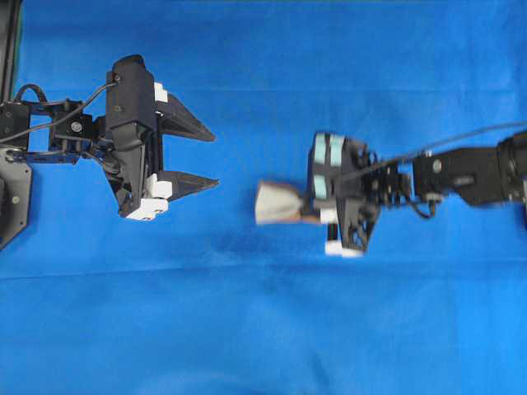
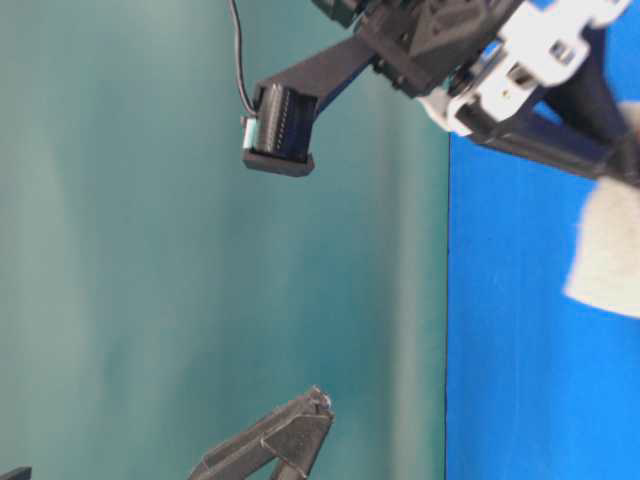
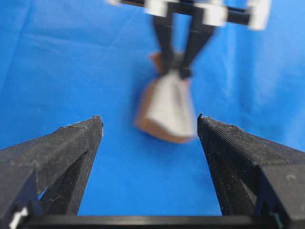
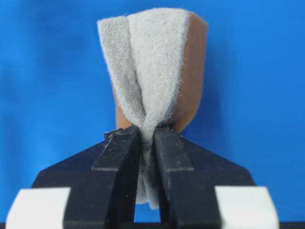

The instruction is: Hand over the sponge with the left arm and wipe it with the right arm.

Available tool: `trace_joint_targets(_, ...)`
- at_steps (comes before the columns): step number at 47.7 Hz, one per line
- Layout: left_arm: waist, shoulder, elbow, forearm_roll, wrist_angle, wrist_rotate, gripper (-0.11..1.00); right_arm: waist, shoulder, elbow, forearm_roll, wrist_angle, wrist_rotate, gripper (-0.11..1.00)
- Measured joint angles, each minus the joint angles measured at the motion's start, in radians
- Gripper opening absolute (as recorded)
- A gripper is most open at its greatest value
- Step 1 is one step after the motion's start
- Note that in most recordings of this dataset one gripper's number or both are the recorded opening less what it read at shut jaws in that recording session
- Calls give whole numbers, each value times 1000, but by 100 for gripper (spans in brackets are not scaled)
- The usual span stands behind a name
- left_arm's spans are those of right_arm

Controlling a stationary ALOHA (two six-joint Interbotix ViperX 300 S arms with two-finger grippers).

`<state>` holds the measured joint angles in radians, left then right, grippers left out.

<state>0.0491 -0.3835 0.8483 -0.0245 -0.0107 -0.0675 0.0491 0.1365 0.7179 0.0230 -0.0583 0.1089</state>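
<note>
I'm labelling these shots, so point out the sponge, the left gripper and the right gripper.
sponge [image 4: 152, 62], right wrist view, on its grey scouring face.
left gripper [image 1: 210, 158], overhead view, midway between its open fingertips.
right gripper [image 4: 147, 136], right wrist view, between the fingertips pinching the sponge.

A smooth bright blue cloth-like table covering [image 1: 263, 329] fills the overhead view from edge to edge, with faint creases and soft lighter patches across it. At the far left edge a narrow dark strip [image 1: 6, 49] borders the blue surface; what it is cannot be told. In the table-level view, which looks turned on its side, a plain teal-green backdrop wall [image 2: 150, 300] meets the blue covering along a straight line.
</note>
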Motion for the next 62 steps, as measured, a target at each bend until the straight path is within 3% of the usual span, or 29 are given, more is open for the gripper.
trace_joint_targets(7,0,0,0,0,0,2,76,72,-2,-5,0,-2,35,14)
trace_joint_targets(14,0,2,0,0,0,0,76,69,-2,-6,-2,2,34,14)
trace_joint_targets(20,0,0,-2,0,0,0,76,29,-2,-5,-11,6,26,14)
trace_joint_targets(38,0,0,-2,0,0,2,76,-195,0,6,-106,9,23,14)
trace_joint_targets(62,0,0,0,-2,0,0,76,-207,0,6,-126,-6,21,14)
